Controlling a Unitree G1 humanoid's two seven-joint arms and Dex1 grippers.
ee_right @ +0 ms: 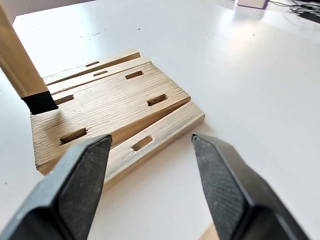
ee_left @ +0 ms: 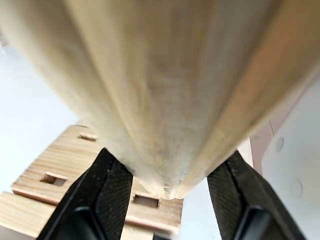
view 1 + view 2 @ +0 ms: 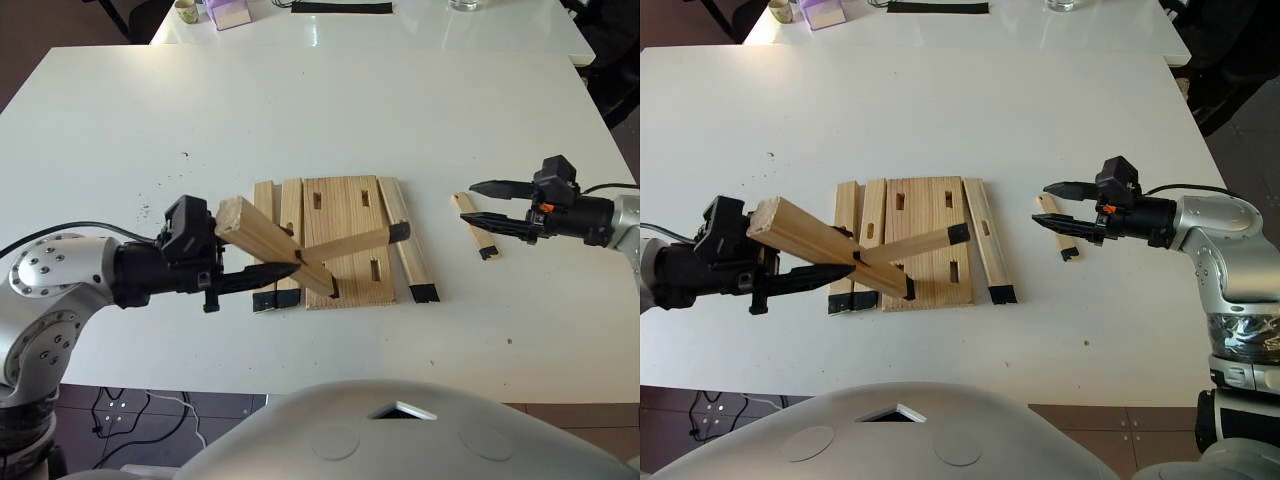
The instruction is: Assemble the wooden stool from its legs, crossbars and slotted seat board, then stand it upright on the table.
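The table (image 3: 300,110) carries the board (image 3: 345,210), laid flat with its slots up, and loose legs (image 3: 412,252) are laid alongside it, two on its left and one on its right. Over the board's near left corner a held leg (image 3: 255,232) is clamped in the left claw (image 3: 268,275) and tilted, with its black foot low over the board. A crossbar (image 3: 355,243) appears to be socketed into this leg and juts to the right, though the joint itself cannot be made out clearly. That joint is judged the main risk. If it is only loosely seated, the crossbar could be levered out should its free end catch the board. The smooth leg could also be twisted in the pads by that side load. To the right, a loose crossbar (image 3: 462,205) lies just under the right claw (image 3: 480,200), whose fingers are spread wide. It could be pushed aside by an off-centre closing.
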